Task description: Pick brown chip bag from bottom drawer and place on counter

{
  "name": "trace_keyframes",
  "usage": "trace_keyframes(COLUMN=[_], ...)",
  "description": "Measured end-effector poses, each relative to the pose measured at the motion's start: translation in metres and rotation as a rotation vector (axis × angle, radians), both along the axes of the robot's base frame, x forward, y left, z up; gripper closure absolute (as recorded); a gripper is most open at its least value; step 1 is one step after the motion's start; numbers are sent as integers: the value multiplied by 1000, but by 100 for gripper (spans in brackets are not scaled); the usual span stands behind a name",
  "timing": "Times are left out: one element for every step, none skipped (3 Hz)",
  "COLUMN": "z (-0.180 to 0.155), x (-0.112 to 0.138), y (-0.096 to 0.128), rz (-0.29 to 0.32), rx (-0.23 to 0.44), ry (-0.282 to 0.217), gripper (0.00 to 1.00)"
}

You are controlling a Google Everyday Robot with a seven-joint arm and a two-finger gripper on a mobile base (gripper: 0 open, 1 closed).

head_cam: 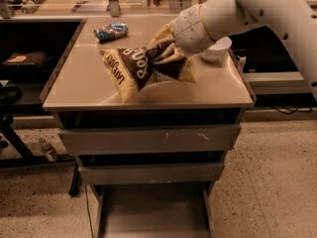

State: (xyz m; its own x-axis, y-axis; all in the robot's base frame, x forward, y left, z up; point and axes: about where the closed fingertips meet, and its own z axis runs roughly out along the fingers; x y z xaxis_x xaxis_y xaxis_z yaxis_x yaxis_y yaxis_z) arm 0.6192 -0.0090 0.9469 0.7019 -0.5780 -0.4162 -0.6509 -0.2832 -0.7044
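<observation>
Fingers: the fingers (171, 55) are closed on the middle of the brown chip bag (141, 71), pinching the crumpled foil; nothing else is between them.
Gripper: the gripper (166, 48) sits just above centre of the frame, over the back half of the counter (79, 81), pointing toward the left.
Bag: it hangs slantwise from the grip, with the lettered face to the camera and its tan-edged lower end drooping toward the front left of the counter. Whether that low corner touches the surface I cannot tell.
Arm: the white arm (257, 9) comes in from the upper right and passes just above a white bowl (218, 48) near the counter's right edge.
Neighbours: a small blue-and-silver can lies at the back left of the counter, apart from the brown bag.
Drawer: the bottom drawer (153, 214) stands pulled out at the bottom of the frame, and its grey floor shows no bag.
Step in hand: the pick from the drawer looks done; this is the placing, with the bag carried over the counter but not yet let go.
Next move: probably lower the bag until it rests flat on bare beige surface, short of the bowl and the blue can, then part the fingers and lift away straight up so the foil does not drag.
</observation>
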Motion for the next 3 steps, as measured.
trace_keyframes(z=[-18,-35,-44], x=[31,59,87], y=[-4,-17,-22], rz=[-126,-302,-385], rx=[-11,24,82], ry=[24,16,-25], gripper=[100,100,100])
